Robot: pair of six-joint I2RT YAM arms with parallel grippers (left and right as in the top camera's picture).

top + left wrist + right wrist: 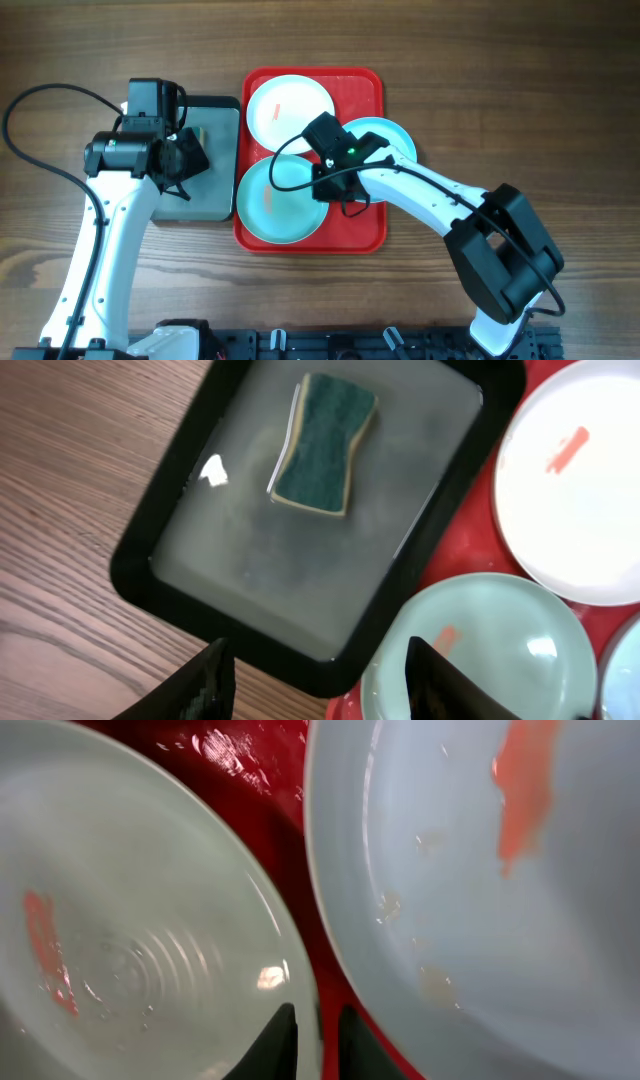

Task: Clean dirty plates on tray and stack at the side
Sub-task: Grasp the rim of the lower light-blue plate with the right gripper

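Observation:
The red tray (365, 235) holds three dirty plates, each with an orange-red smear: a white one (290, 108) at the back left, a light blue one (395, 135) at the right, partly under my right arm, and a light blue one (275, 205) at the front left. My right gripper (325, 185) is closing on the right rim of the front-left plate (150, 920); in the right wrist view its fingers (320, 1045) straddle that rim, with a paler plate (480, 920) beside it. My left gripper (325, 685) is open and empty above the grey tray.
A black-rimmed grey tray (250, 560) stands left of the red tray (465, 550) and touches it. A green and yellow sponge (325, 445) lies in it. In the overhead view my left gripper (185, 170) hides the sponge. Bare wooden table surrounds both trays.

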